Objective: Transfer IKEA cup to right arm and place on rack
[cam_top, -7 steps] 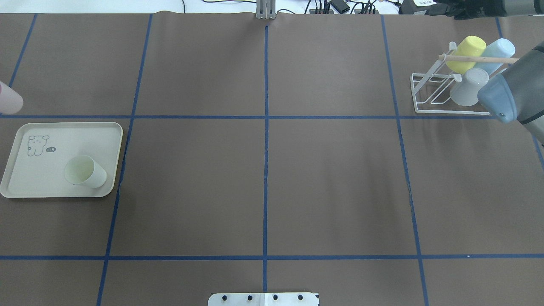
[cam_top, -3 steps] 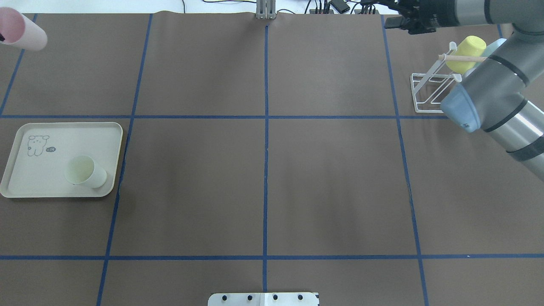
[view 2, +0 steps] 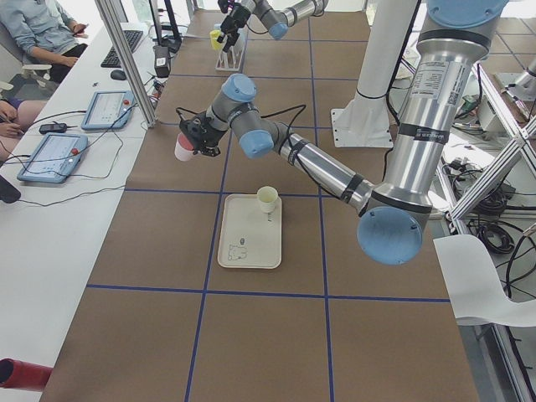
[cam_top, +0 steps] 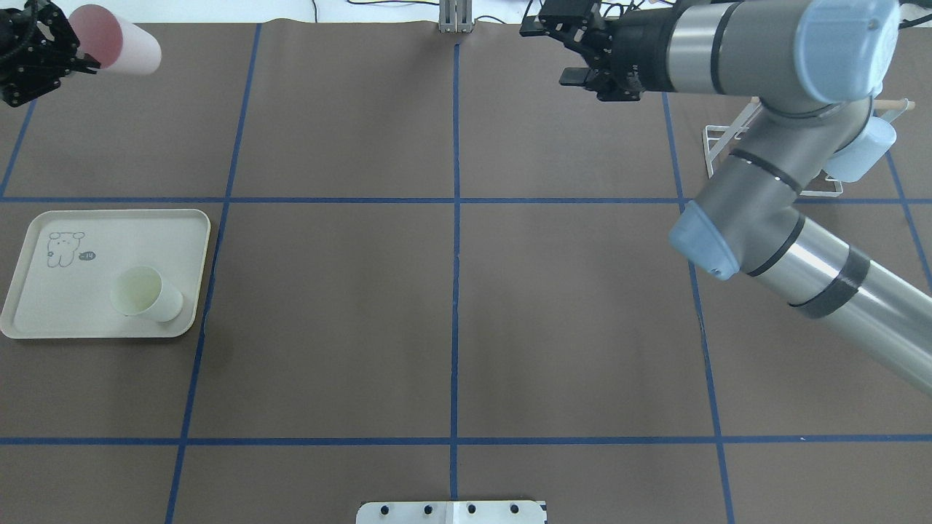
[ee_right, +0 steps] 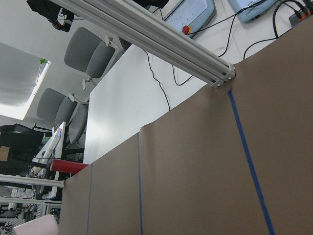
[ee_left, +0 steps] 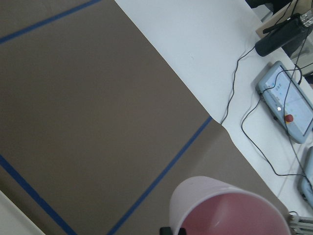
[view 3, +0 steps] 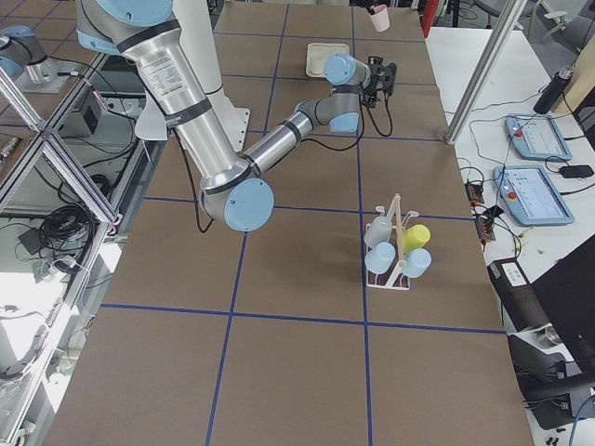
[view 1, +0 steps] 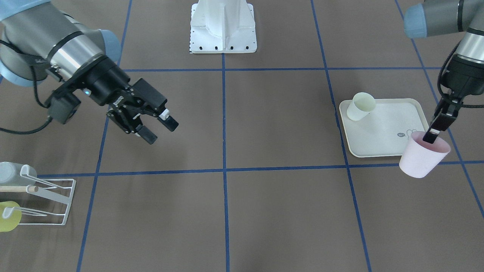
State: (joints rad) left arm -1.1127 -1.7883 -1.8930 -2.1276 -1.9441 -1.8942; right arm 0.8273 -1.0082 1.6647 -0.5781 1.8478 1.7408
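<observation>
Largely hidden behind the right arm [cam_top: 772, 167] from overhead: rack [cam_top: 710, 149], just a wire corner and rod tip showing. Cut off by the front view's left edge too, with its grey cup [view 1: 9, 172] and yellow cup [view 1: 7, 221]. Cropped by the left wrist view's bottom edge: pink cup [ee_left: 220, 205].

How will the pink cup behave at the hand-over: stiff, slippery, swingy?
Probably light and stiff: the left end effector holds the pink cup by one rim wall alone. That pinch might let it pivot when nudged. Its smooth, tapered wall could slip.
</observation>
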